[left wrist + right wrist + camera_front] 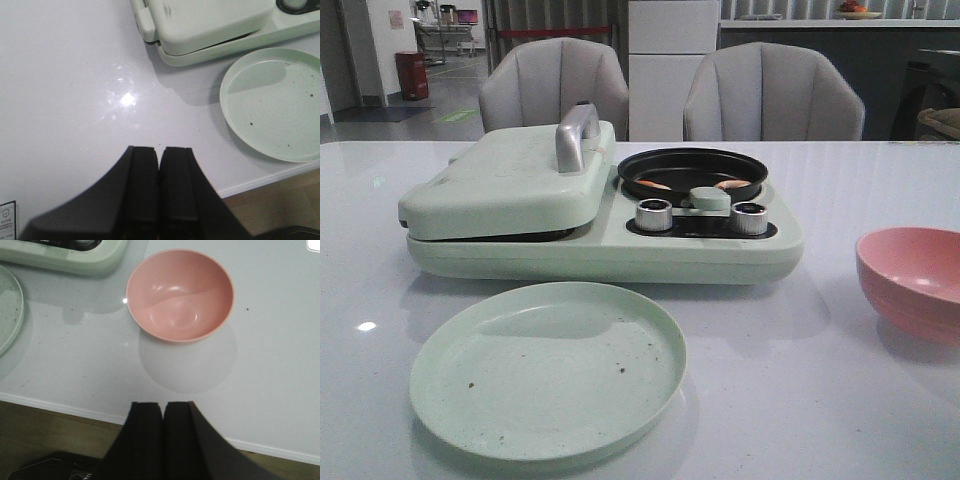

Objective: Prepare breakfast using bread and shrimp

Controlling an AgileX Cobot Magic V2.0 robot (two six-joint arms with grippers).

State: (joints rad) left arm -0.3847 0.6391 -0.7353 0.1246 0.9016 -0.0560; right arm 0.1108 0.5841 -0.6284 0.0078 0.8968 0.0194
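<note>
Two small orange-pink shrimp (654, 184) (732, 184) lie in the black round pan (692, 172) of the pale green breakfast maker (610, 240). Its sandwich lid (510, 175) is shut; no bread shows. An empty pale green plate (548, 370) with dark crumbs sits in front of it. My left gripper (160, 150) is shut and empty above the bare table, left of the plate (275, 105). My right gripper (163, 405) is shut and empty over the table's front edge, near the empty pink bowl (180, 295). Neither gripper shows in the front view.
The pink bowl (912, 280) stands at the right of the table. Two silver knobs (654, 214) (749, 217) sit on the maker's front. Two grey chairs (555, 85) (772, 95) stand behind the table. The table's front edge (60, 407) lies close below both grippers.
</note>
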